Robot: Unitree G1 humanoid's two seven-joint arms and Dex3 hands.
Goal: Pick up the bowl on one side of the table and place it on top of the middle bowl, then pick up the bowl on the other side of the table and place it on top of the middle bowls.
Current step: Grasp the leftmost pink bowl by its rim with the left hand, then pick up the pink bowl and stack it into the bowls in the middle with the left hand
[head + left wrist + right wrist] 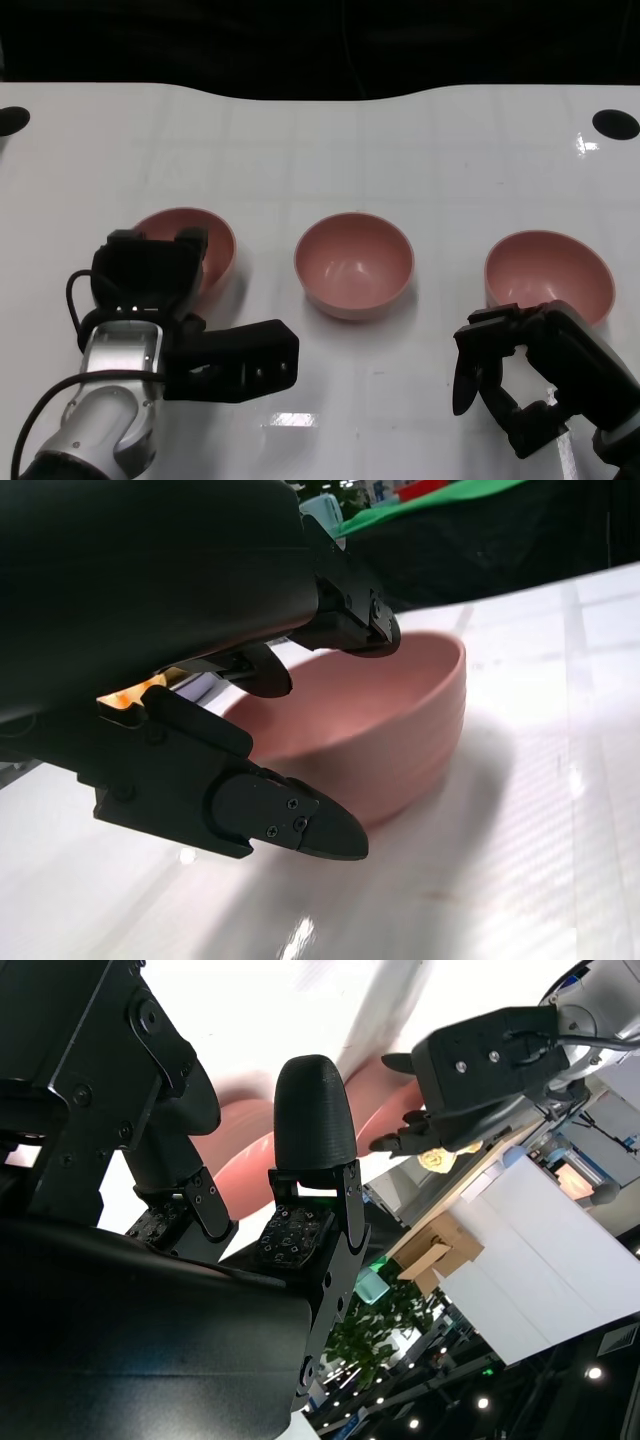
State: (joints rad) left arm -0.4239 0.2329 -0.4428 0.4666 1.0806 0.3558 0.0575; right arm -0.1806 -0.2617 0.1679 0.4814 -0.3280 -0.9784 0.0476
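- The near part of the left pink bowl [190,240] is hidden by the black left hand [180,320].
- The near rim of the right pink bowl [548,272] is covered by the black right hand [520,375].
- The silver left forearm [105,420] is cut off by the lower edge of the head view.

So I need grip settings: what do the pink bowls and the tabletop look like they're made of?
The three pink bowls, e.g. the middle bowl, look like smooth plastic or melamine: uniform colour, soft sheen, faint ridges outside. The table looks like glossy white laminate, mirroring the lights.
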